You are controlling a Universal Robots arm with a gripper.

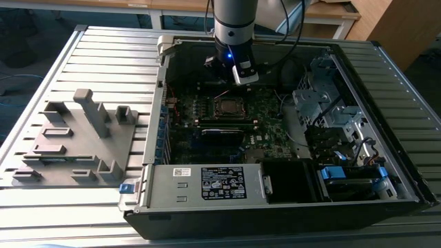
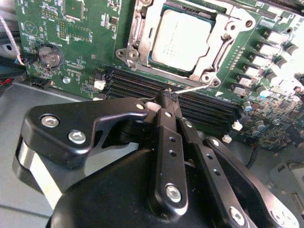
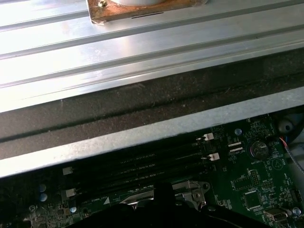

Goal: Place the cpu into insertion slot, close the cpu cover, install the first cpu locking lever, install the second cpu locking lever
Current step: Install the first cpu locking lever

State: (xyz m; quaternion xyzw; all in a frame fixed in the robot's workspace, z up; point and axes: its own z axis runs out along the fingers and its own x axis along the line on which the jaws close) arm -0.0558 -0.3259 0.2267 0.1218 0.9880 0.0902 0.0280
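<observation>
Tool [image 2: 168, 97] just beside cpu [image 2: 183, 38]

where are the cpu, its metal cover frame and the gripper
flat square silver-grey cpu [image 2: 183, 40]: second wrist view, middle of its metal top
shiny square metal cpu cover frame [image 2: 137, 33]: second wrist view, a side bar of the frame
black gripper [image 2: 168, 96]: second wrist view, between its fingertips
</observation>
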